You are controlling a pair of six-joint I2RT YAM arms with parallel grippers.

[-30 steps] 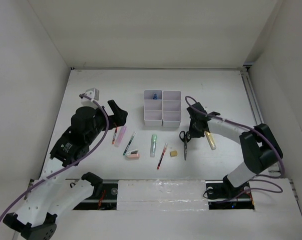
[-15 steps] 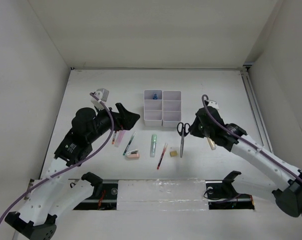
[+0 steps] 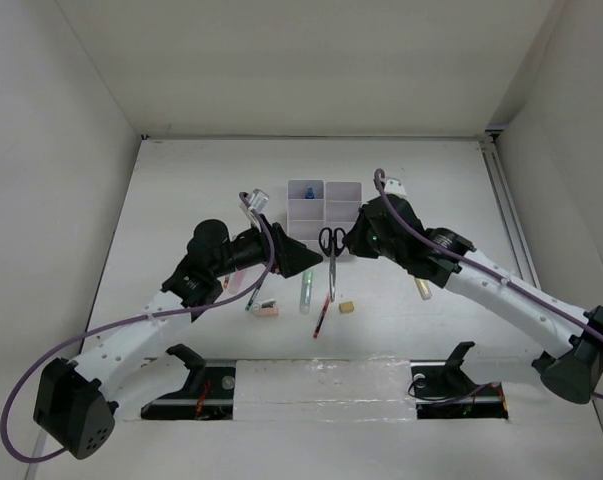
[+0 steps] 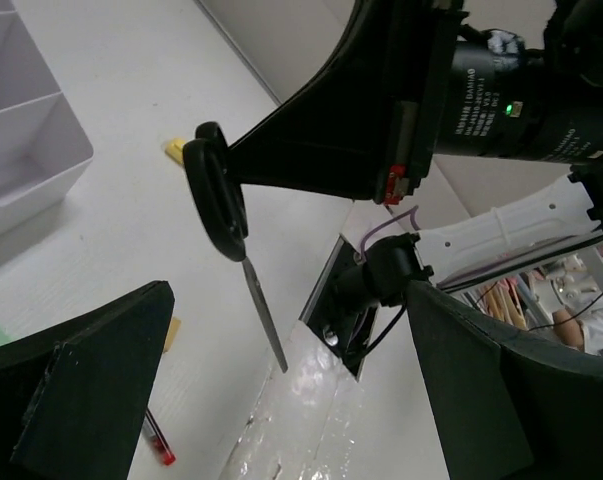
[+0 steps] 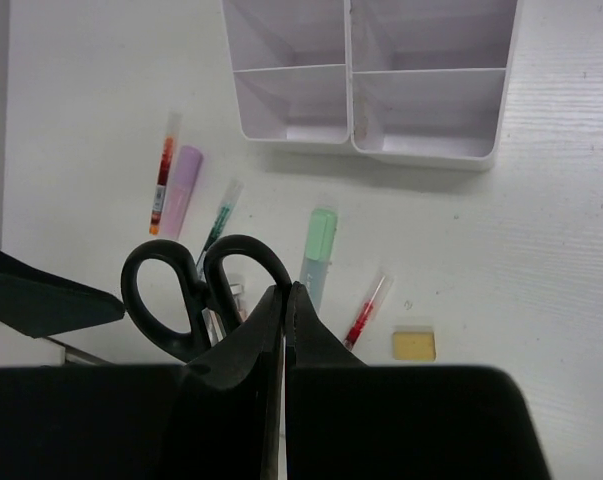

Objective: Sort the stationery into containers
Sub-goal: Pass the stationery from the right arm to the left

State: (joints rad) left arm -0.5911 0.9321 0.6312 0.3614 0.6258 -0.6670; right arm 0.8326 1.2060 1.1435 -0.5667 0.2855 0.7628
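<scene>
My right gripper [image 3: 343, 240] is shut on the black-handled scissors [image 3: 330, 248] and holds them above the table, just in front of the white six-compartment organiser [image 3: 343, 208], blades pointing toward me. In the right wrist view the gripper [image 5: 284, 295] clamps the scissors [image 5: 196, 290] near the handles. My left gripper [image 3: 299, 258] is open and empty, right beside the scissors; in its own view [image 4: 286, 295] the scissors [image 4: 217, 195] hang between its fingers, untouched. A blue-capped tube [image 3: 307, 190] stands in the organiser's far left compartment.
On the table lie a green marker [image 3: 305, 292], red pen [image 3: 321, 318], tan eraser [image 3: 347, 306], pink stapler [image 3: 265, 310], dark pen [image 5: 216, 230], pink marker [image 5: 179, 195] beside another red pen [image 5: 164, 170], and a yellow tube [image 3: 422, 290] under the right arm.
My right gripper has carried the scissors left and up to the organiser's front. My left arm has swung right to the centre, its open gripper now beside the scissors.
</scene>
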